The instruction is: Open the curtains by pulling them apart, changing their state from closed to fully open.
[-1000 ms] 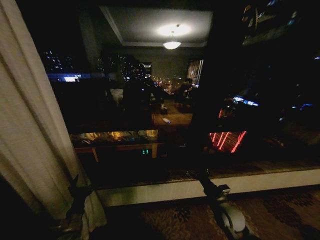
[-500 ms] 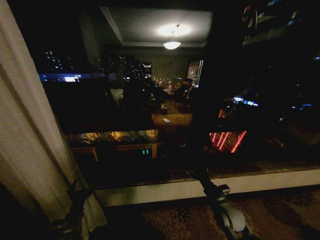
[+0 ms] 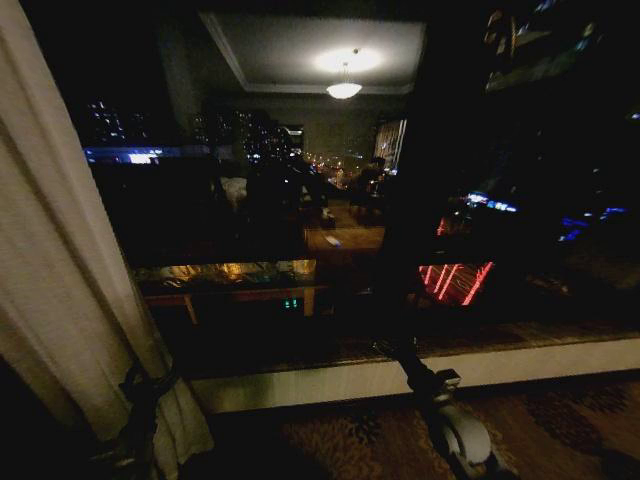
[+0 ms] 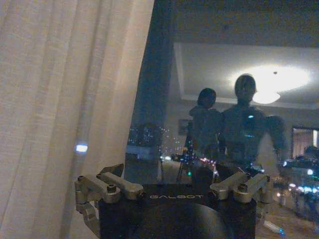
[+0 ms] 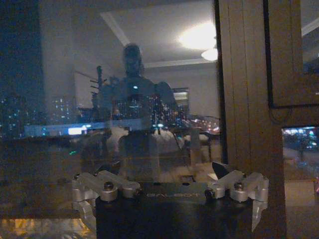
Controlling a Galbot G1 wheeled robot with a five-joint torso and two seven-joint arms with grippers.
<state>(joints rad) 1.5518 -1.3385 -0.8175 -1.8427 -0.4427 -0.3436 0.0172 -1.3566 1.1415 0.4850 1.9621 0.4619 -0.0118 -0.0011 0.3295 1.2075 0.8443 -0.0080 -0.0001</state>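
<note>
Curtains point(image 3: 60, 270) gathered at far left, baring the dark window point(image 3: 330, 200); left gripper point(image 3: 140, 400), fingers spread, low beside the fabric; right gripper point(image 3: 400, 352), fingers spread, before the sill.

Curtains point(image 3: 60, 260) at left; window point(image 3: 330, 200) ahead; sill point(image 3: 520, 362) below it

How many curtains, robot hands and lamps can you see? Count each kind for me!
sheer cream-white pleated curtain panel: 1
black-and-silver robot grippers: 2, the left gripper and the right gripper, both open
round glowing ceiling lamp, mirrored in the dark window glass: 1
Total: 4
</note>
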